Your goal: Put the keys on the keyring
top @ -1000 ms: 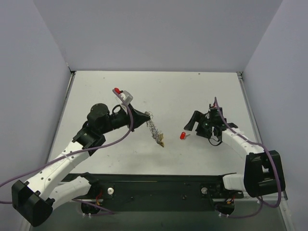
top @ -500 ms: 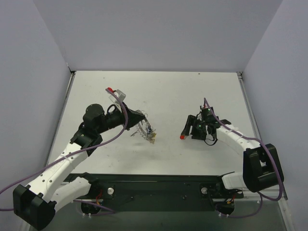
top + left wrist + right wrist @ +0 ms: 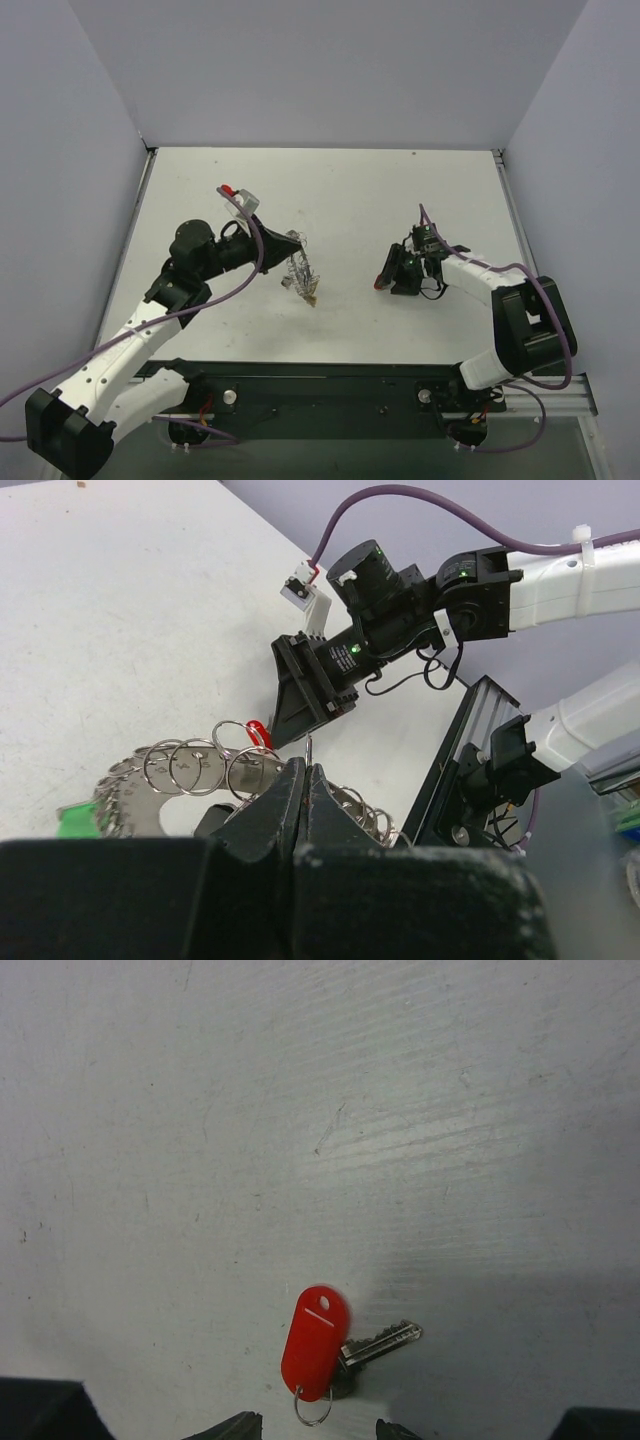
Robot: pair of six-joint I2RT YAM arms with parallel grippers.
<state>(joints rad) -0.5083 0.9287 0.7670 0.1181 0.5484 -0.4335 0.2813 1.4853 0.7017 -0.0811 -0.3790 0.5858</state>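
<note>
Your left gripper (image 3: 305, 780) has its fingers pressed flat together, and a thin wire stands up out of the seam between them, so you are clamped on the keyring (image 3: 297, 270). From the top view the keyring hangs off that gripper, left of the table's (image 3: 330, 190) middle, and its gold-yellow tag (image 3: 311, 297) is at the lowest end, well above the surface. In the left wrist view the ring's rim shows as a row of small silvery loops curving away to the left of your fingers, and a green piece (image 3: 75, 820) sits at the far left end of that row; whether it is a key head or a tag is not clear. Your right gripper (image 3: 318, 1427) is low over the table, well apart from the keyring, on the right side of the workspace. Its two fingertips only just show at the bottom edge of the right wrist view and they stand apart, not touching anything you can see. The red key (image 3: 315, 1342) lies flat on the table just ahead of those tips. Its red head points away from the gripper, its metal blade sticks out to the right, and its small split ring (image 3: 312, 1410) lies in the gap between your fingertips.
</note>
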